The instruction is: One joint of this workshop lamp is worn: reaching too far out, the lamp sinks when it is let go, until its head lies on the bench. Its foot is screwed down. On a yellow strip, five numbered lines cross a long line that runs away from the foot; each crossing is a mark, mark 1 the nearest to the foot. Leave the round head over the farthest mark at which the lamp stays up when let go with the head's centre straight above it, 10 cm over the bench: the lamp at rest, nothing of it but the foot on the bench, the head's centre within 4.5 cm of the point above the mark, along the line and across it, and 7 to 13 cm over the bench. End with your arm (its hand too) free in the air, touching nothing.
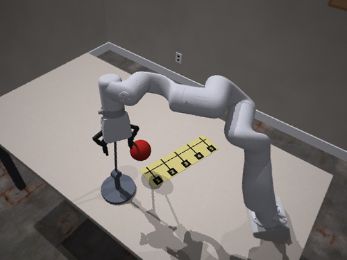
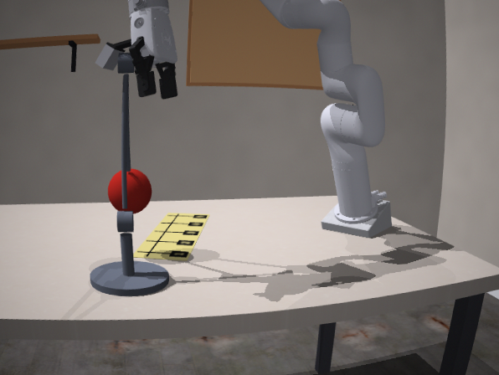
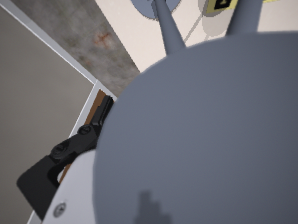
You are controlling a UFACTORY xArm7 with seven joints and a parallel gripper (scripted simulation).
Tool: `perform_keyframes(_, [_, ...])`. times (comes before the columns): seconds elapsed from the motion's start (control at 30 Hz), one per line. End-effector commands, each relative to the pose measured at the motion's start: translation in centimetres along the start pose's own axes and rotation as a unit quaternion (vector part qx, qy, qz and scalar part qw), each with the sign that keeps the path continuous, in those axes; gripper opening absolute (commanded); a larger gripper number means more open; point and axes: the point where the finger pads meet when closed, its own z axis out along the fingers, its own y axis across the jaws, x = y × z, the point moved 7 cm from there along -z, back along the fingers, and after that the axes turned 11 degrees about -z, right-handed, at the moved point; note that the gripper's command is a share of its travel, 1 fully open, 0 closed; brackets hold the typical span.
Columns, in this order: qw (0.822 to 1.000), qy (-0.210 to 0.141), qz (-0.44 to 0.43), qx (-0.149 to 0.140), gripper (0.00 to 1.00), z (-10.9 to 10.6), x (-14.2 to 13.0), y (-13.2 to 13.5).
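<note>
The lamp's round foot [image 1: 109, 191] [image 2: 102, 279] stands on the bench, with a thin lower rod [image 1: 115, 157] [image 2: 125, 146] rising almost upright. The elbow joint [image 2: 126, 64] is high up beside my hand and fills much of the wrist view [image 3: 200, 125]. The red head [image 1: 141, 150] [image 2: 140, 192] hangs in the air, on the foot's side of the yellow strip [image 1: 182, 156] [image 2: 165, 238], clear of the bench. My gripper [image 1: 119, 149] [image 2: 157, 95] is open, with nothing held, close by the elbow. One finger is hidden in the wrist view; whether the hand touches the elbow cannot be told.
The robot's arm arches above the bench [image 1: 57, 96] [image 2: 234, 301] from its base [image 1: 270, 229] [image 2: 356, 226] at the right. Shadows of lamp and arm fall across the bench and the strip's mark 1 end.
</note>
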Motion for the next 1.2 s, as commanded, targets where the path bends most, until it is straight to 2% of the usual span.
perform_keyframes(0.0, [0.999,-0.012,0.033,0.023,1.00,0.1,0.5,1.7])
perform_keyframes(0.2, [0.994,-0.035,0.085,0.054,1.00,0.6,1.3,4.4])
perform_keyframes(0.33, [0.992,-0.042,0.102,0.065,1.00,0.9,1.3,5.3])
perform_keyframes(0.77, [0.964,-0.092,0.212,0.132,1.00,3.1,1.3,11.0])
perform_keyframes(0.83, [0.964,-0.092,0.212,0.132,1.00,3.1,1.3,11.0])
perform_keyframes(1.17, [0.929,-0.129,0.295,0.182,1.00,5.3,0.1,15.1])
